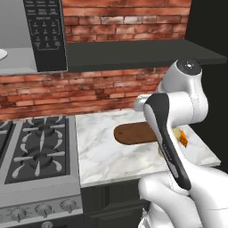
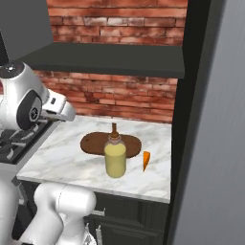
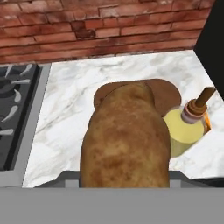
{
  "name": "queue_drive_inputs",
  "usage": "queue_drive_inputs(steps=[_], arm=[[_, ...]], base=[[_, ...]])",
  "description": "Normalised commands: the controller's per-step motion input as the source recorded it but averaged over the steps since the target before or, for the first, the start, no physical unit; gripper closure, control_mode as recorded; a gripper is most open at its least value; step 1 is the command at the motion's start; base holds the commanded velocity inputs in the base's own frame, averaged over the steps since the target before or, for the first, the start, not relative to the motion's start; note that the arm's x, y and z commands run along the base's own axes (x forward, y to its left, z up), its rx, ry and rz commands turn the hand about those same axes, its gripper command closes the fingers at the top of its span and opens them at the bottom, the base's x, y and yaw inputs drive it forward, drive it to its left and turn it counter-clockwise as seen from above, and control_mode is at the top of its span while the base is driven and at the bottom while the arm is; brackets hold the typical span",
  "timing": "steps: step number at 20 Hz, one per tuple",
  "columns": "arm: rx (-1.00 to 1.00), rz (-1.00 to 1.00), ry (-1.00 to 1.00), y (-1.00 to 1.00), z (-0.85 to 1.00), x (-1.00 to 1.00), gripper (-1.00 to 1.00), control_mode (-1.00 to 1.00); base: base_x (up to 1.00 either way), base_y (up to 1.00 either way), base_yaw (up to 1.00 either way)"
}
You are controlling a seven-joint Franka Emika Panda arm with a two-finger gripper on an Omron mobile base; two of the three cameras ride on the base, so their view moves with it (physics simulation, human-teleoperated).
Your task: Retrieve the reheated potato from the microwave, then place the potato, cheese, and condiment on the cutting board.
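You have the potato (image 3: 126, 139) clamped in the gripper (image 3: 125, 177), looming large in the hand view and hanging above the marble counter (image 1: 107, 156) on the near side of the cutting board (image 2: 95, 142). Your arm (image 1: 171, 138) is folded at the elbow, the wrist reaching forward toward the cutting board with the hand looking down over it. The condiment (image 2: 115, 158) stands upright at the cutting board's front edge, the cheese (image 2: 146, 160) just beside the bottle, away from the stove (image 1: 38, 149), and the microwave (image 1: 33, 35) hangs open high above the stove.
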Motion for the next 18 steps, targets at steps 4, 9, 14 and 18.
queue_drive_inputs(steps=[4,9,14,18], arm=[[0.0,0.0,0.0,0.06,-0.63,0.17,1.0,-1.0],[0.0,0.0,0.0,0.04,-0.49,0.43,1.0,-1.0],[0.0,0.0,0.0,0.0,-0.4,0.54,1.0,-1.0],[0.09,0.0,0.01,0.0,-0.4,0.53,1.0,-1.0]], base=[[0.0,0.0,0.0],[0.0,0.0,0.0],[0.0,0.0,0.0],[0.0,0.0,0.0]])
